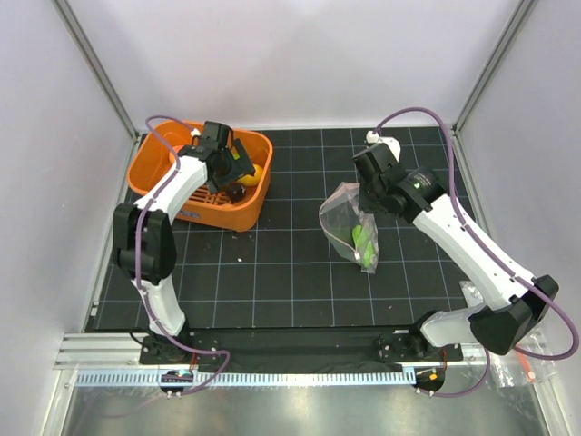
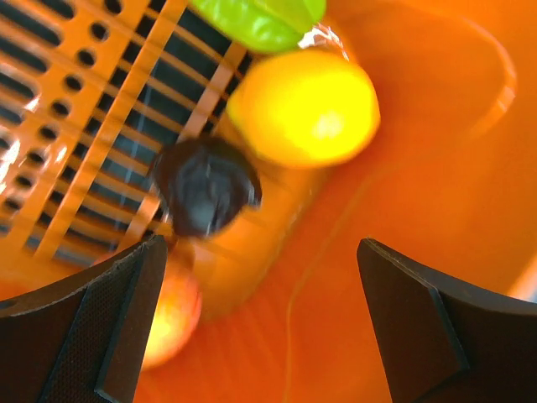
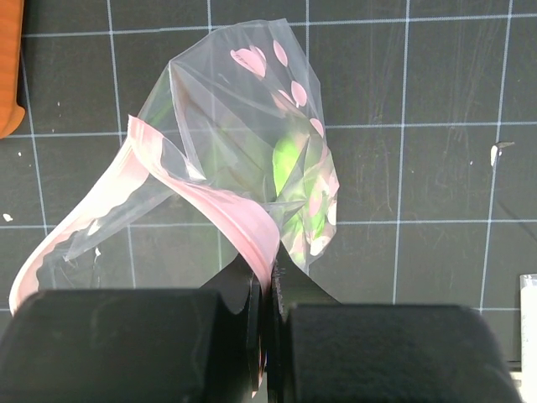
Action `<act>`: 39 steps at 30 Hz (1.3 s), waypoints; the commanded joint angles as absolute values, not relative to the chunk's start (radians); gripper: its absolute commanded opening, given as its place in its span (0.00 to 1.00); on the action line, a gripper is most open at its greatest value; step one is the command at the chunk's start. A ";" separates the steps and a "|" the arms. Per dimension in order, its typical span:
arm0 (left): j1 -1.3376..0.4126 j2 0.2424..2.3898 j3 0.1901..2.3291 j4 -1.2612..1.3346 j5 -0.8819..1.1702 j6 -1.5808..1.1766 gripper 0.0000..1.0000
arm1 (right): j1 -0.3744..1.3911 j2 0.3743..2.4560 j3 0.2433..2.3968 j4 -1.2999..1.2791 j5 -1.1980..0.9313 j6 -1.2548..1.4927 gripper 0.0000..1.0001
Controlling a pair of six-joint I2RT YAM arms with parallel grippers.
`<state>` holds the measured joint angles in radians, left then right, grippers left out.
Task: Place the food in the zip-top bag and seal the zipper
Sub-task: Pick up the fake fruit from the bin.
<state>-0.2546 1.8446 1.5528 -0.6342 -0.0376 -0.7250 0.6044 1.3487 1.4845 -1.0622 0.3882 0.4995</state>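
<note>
My left gripper (image 2: 260, 327) is open and empty, low inside the orange basket (image 1: 163, 168). Ahead of it lie a yellow-orange fruit (image 2: 306, 105), a dark purple piece (image 2: 205, 185) and a green piece (image 2: 260, 21). A peach-orange ball (image 2: 172, 315) sits beside the left finger (image 2: 92, 319). My right gripper (image 3: 268, 294) is shut on the pink zipper strip (image 3: 226, 206) of the clear zip-top bag (image 3: 243, 117) and holds its mouth up off the mat. A green piece (image 3: 289, 159) lies inside the bag; it also shows in the top view (image 1: 366, 241).
The basket stands at the back left of the black gridded mat (image 1: 290, 282). The bag (image 1: 349, 218) hangs near the mat's middle right. White walls and metal posts enclose the cell. A crumpled clear wrapper (image 1: 477, 295) lies at the right edge.
</note>
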 commanded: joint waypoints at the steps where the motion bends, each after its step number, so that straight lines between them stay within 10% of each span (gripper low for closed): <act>1: -0.242 1.899 1.647 -0.542 -0.011 -0.730 1.00 | 0.600 1.305 1.474 -1.046 0.371 0.509 0.01; 13: -0.242 2.143 1.730 -0.405 0.024 -0.782 0.96 | 0.600 1.261 1.422 -1.042 0.353 0.532 0.01; 19: -0.245 2.073 1.663 -0.356 0.026 -0.772 0.54 | 0.600 1.253 1.413 -1.039 0.364 0.534 0.01; 39: -0.397 1.430 1.375 -0.348 0.144 -0.818 0.53 | 0.600 1.338 1.447 -0.965 0.262 0.526 0.01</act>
<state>-0.3141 1.4853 1.4033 -0.3744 0.0849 -0.7883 0.6018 1.3285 1.4002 -1.0080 0.3035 0.5251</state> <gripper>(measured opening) 0.759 0.057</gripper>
